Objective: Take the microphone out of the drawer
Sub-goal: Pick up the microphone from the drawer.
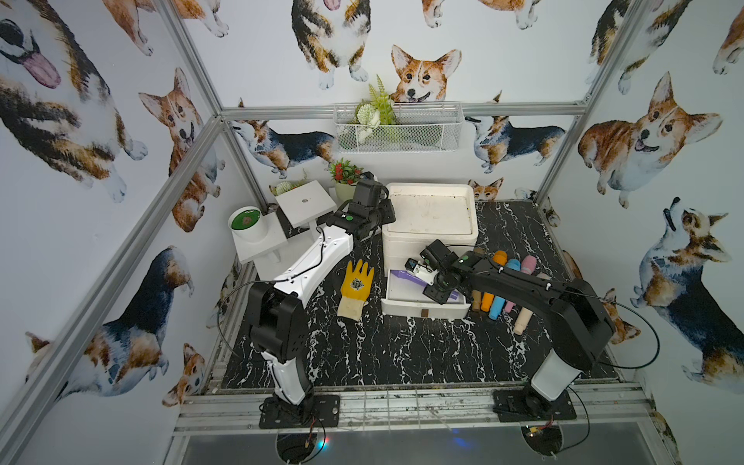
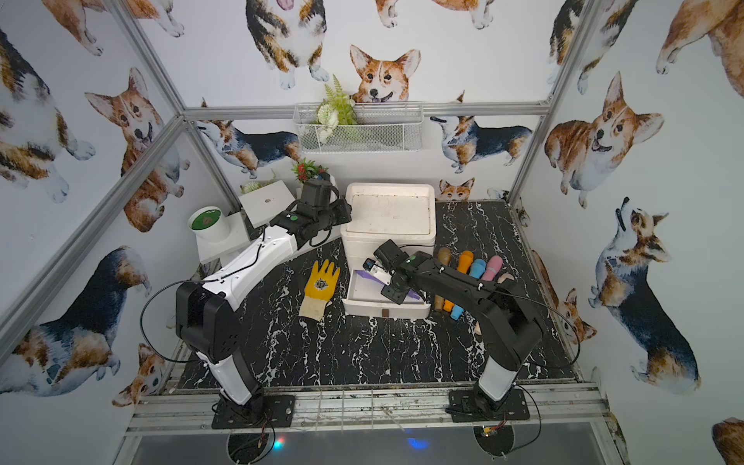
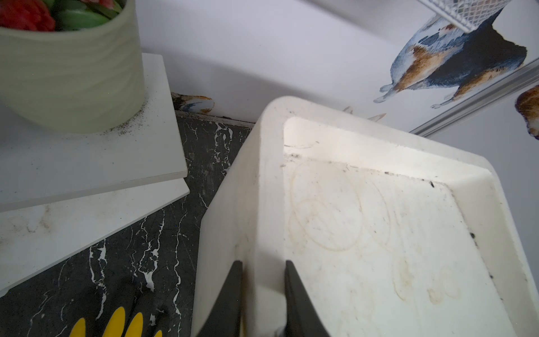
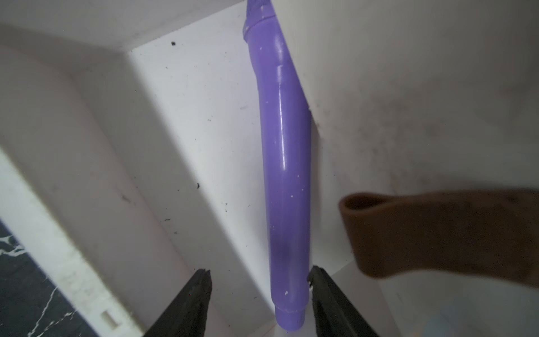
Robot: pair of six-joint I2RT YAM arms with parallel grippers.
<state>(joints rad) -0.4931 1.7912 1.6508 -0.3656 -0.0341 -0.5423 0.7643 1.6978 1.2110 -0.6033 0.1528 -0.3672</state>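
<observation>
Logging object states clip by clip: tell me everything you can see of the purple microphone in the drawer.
The microphone is a long, slim, glossy purple wand, plastic-looking, with small white specks, a narrower plug at one end and a ribbed head at the other. It lies flat on the floor of the open white drawer, close along a white wall. The right gripper is open, straddling the plug end; whether it touches the microphone is unclear.

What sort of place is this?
Probably a robot test cell, not a home: silver aluminium frame bars, corgi-printed wall panels, and black-and-white robot arms bolted to a metal front rail.
</observation>
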